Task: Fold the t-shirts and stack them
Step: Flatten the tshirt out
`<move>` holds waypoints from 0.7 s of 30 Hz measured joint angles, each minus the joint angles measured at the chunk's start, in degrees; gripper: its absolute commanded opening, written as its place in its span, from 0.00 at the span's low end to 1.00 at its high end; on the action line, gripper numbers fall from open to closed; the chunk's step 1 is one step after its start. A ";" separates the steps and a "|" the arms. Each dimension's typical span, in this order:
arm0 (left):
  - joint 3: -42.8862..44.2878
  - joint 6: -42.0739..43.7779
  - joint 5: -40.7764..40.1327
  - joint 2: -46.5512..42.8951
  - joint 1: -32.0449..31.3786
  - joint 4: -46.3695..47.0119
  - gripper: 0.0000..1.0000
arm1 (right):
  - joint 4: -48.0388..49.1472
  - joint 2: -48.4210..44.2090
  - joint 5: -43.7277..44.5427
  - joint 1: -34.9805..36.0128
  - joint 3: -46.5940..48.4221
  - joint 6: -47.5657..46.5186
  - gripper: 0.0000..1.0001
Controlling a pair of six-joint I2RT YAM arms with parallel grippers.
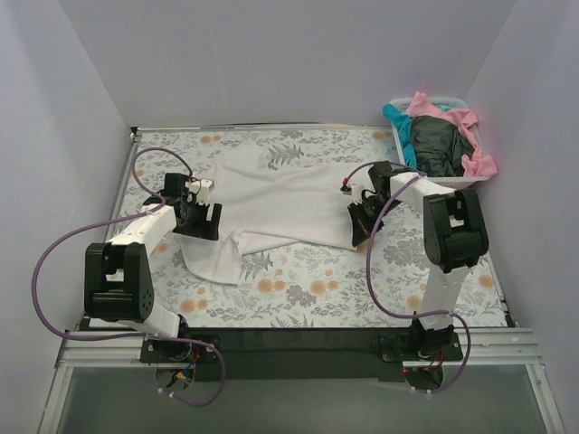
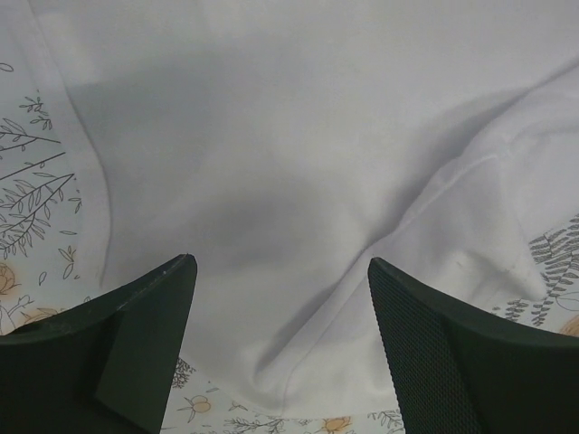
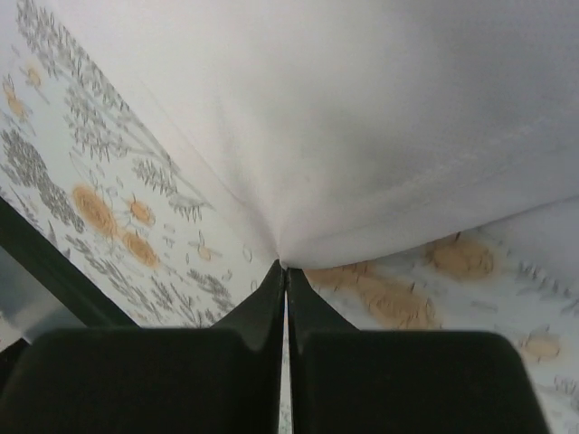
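Note:
A large white t-shirt (image 1: 271, 212) lies spread and rumpled on the flower-printed sheet (image 1: 308, 289). My left gripper (image 1: 201, 220) is open above the shirt's left part; in the left wrist view its fingers (image 2: 145, 316) straddle a fold and hem of the white cloth (image 2: 298, 181). My right gripper (image 1: 359, 228) is shut on the shirt's right edge; in the right wrist view the jaws pinch a corner of the white cloth (image 3: 362, 117) at the fingertips (image 3: 285, 268), lifted a little off the sheet. Pink, teal and dark grey-green t-shirts (image 1: 439, 145) lie heaped in the basket.
The white plastic basket (image 1: 479, 181) stands at the back right corner, just behind the right arm. White walls close in the left, back and right sides. The sheet's black front edge (image 1: 298, 339) runs near the arm bases.

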 measured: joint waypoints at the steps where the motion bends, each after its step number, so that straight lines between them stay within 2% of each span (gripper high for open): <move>1: -0.09 0.09 -0.26 0.00 0.20 0.22 0.71 | -1.25 -2.16 1.03 -0.11 -1.33 -1.09 0.01; 6: -3.26 1.88 -1.79 -0.20 1.05 0.81 0.70 | -6.05 -15.50 6.43 -0.63 -8.87 -7.48 0.01; 9: -5.27 3.28 -2.56 -0.20 1.22 0.50 0.69 | -8.07 -19.50 9.73 -0.68 -13.25 -10.29 0.01; 14: -5.79 5.38 -1.70 -0.48 2.01 0.04 0.67 | -8.48 -17.51 14.73 -0.70 -17.73 -12.52 0.01; 19: -4.90 12.17 7.91 -7.52 5.22 -5.18 0.60 | -7.41 -16.41 19.37 -1.44 -18.47 -13.94 0.01; 21: -3.98 16.63 11.26 -12.31 5.20 -8.17 0.53 | -7.10 -16.39 20.61 -1.64 -18.49 -14.29 0.01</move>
